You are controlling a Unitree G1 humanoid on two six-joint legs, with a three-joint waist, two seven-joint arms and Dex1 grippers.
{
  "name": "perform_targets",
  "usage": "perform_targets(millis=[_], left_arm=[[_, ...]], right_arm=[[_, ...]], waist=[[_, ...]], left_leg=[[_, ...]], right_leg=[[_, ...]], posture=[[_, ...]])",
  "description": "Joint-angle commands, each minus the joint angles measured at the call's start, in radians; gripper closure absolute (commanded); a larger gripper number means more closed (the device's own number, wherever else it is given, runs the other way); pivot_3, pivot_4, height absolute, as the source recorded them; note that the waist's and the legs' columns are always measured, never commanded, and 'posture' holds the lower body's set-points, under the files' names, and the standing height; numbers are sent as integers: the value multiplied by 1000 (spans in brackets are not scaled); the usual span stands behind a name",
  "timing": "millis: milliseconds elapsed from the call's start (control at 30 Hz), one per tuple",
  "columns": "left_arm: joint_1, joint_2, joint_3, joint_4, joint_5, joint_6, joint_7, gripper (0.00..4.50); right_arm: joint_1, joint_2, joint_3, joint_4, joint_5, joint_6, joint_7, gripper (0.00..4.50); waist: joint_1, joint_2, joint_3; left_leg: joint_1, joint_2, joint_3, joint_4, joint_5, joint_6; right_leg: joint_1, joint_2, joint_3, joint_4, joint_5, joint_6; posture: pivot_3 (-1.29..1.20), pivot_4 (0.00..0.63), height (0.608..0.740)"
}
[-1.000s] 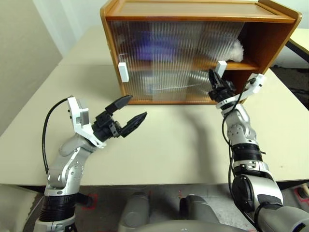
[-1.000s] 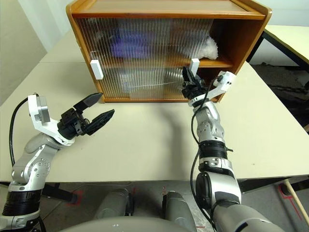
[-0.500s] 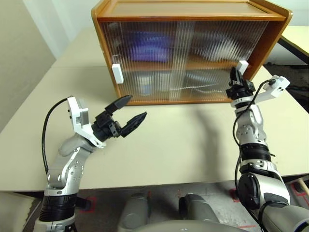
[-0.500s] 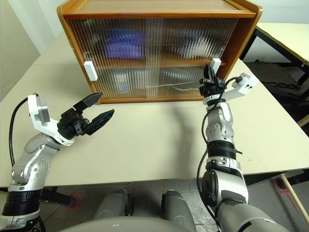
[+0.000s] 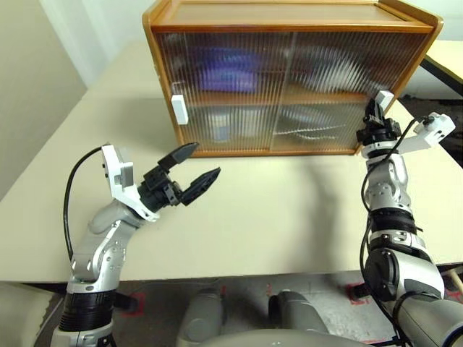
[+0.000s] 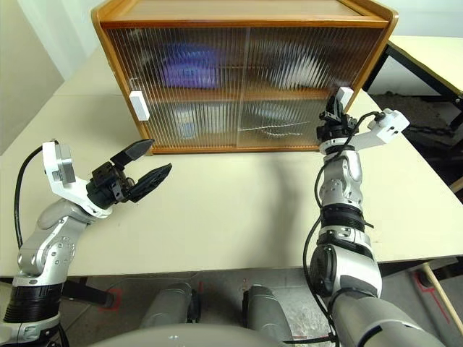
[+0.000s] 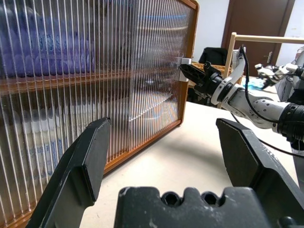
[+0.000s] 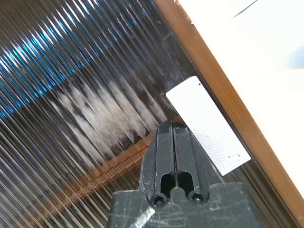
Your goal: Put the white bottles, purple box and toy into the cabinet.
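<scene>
The right gripper [image 6: 335, 116], at centre right of the frame, has its fingers pressed together, tips against the right door's white handle [image 6: 345, 95]; it holds nothing. The left gripper [image 5: 192, 166], at lower left, is spread wide and empty above the table [image 5: 275, 210]. In the cabinet [image 5: 289, 18], at top centre, both doors are shut, with the purple box [image 5: 228, 76] blurred behind the left one.
</scene>
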Motion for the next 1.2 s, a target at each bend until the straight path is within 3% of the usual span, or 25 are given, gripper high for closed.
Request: perform_targets(millis=[33, 233, 367, 500, 667, 800, 933, 1200], left_arm=[[8, -2, -9, 5, 6, 6, 4, 0], [22, 8, 18, 12, 10, -2, 14, 0], [16, 14, 86, 52, 15, -31, 47, 0], [16, -11, 135, 109, 60, -113, 102, 0], [23, -43, 200, 199, 147, -129, 300, 0], [17, -45, 232, 261, 242, -53, 505, 0], [2, -38, 246, 243, 214, -15, 523, 0], [-12, 21, 242, 294, 241, -8, 506, 0]], right_arm=[[0, -24, -24, 17, 4, -17, -3, 4479], [80, 12, 36, -119, 26, 62, 90, 4479], [225, 42, 117, -297, 46, 151, 197, 4479], [360, -1, 187, -414, 38, 241, 282, 4479], [465, -96, 157, -395, 57, 308, 366, 3167], [434, -142, -18, -202, 154, 363, 259, 1636], [395, -221, -53, -111, 111, 290, 335, 150], [318, -349, -13, 189, -43, -21, 547, 32]], waist=[[0, 0, 0], [-2, 0, 0], [-6, 0, 0], [-2, 2, 1], [3, 1, 1], [5, -2, 1], [0, -1, 1], [-2, -5, -1]], left_leg=[[0, 0, 0, 0, 0, 0], [0, 1, 0, 0, 0, 0], [0, 2, -1, -1, 0, -1], [0, 2, -1, -1, 0, -1], [0, 0, 0, 0, -1, -1], [1, 0, -1, 0, -1, -1], [1, 1, 0, 0, -1, -2], [1, 1, 0, -1, -1, -1]], right_leg=[[0, 0, 0, 0, 0, 0], [0, 0, 0, 0, 0, 0], [-1, 1, 0, 1, 0, 0], [-1, 0, -1, 1, -1, 0], [0, -2, -1, -2, -1, 1], [1, -2, -1, -2, -1, 1], [0, -1, -1, -2, -1, 1], [1, 1, 0, -2, -2, 2]], posture=[[204, 0, 740], [211, 5, 740], [219, 11, 740], [214, 12, 740], [200, 11, 740], [200, 10, 740], [200, 4, 740], [193, 3, 740]])
